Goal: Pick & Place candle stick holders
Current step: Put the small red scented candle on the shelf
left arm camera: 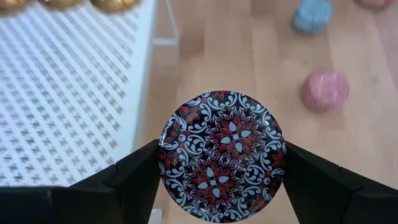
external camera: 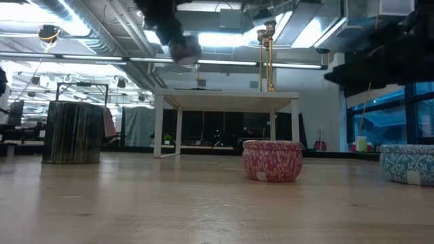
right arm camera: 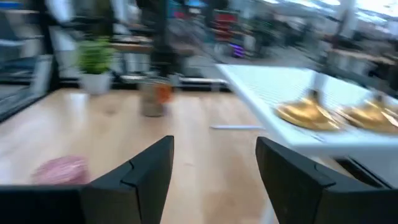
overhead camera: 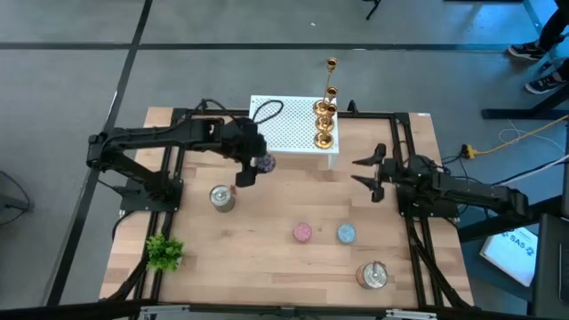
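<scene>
A small white perforated-top platform [overhead camera: 289, 133] stands at the far middle of the light wooden table [overhead camera: 267, 267], and the shiny gold candle stick holders [overhead camera: 324, 123] are clustered on its right end, untouched. The left gripper [left arm camera: 222, 163] is held raised just in front of the platform's near edge, clamped on a round disc patterned in black, red and white [left arm camera: 222, 156] — not on any holder. The right gripper [right arm camera: 214, 165] is moving at the table's right with its fingers spread and nothing between them. Seemingly the disc is gripped across its full width by its sides, but it could still slip or tilt out; if it were carried over the platform, a tall thin-stemmed holder could be clipped and toppled — possibly off the far edge. The pink round tin [overhead camera: 303, 233] and the blue round tin [overhead camera: 346, 234] stand well away from below the disc.
</scene>
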### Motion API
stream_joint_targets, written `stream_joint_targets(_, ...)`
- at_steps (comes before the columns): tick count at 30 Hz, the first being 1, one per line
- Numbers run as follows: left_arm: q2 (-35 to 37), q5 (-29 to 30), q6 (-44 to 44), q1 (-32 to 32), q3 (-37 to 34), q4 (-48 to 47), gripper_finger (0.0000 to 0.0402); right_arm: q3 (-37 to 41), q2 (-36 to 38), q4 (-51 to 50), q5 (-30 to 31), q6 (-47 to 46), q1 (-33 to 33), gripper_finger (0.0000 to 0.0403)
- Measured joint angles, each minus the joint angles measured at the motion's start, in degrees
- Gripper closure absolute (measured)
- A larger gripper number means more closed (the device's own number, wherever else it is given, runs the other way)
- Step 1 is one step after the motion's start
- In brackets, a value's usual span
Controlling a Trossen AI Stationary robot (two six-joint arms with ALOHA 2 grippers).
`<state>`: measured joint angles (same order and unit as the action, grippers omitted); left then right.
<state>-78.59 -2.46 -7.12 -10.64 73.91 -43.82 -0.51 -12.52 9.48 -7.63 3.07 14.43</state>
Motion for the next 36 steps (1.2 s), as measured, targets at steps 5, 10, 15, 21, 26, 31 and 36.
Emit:
stream_joint_targets(5, 0.0, 3.04, 2.02, 0.57, 4.27, -1.38, 0.0119, -0.02, 0.32, -1.04, 9.58, -5.21, -0.35, 0.0171)
stream_joint_targets(10, 0.0, 6.02, 2.19, 0.07, 5.4, -1.43, 0.0119, -0.02, 0.32, -6.36, 12.47, -4.09, -1.54, 0.0171)
stream_joint_targets(15, -1.2, 6.43, 3.87, -2.02, 5.51, -1.36, 0.0119, -0.04, 0.32, -7.41, 17.53, -3.84, -2.4, 0.0171)
stream_joint_targets(21, -4.51, 5.82, 2.52, -4.92, 5.51, -0.06, 0.0119, -0.03, 0.25, -7.37, 18.09, -2.64, -2.42, 0.0171)
stream_joint_targets(26, -7.54, 5.17, 1.1, -8.37, 5.51, 3.82, 0.0119, -0.03, 0.23, -7.35, 18.09, -2.66, -2.42, 0.0171)
stream_joint_targets(31, -12.68, 3.86, -0.29, -12.42, 9.5, 4.21, 0.0119, -0.04, 0.23, -7.33, 18.07, -2.68, -2.42, 0.0171)
stream_joint_targets(36, -20.06, 2.3, -1.47, -16.04, 19.33, -0.22, 0.0119, -0.04, 0.23, -7.29, 17.96, -2.82, -2.42, 0.0171)
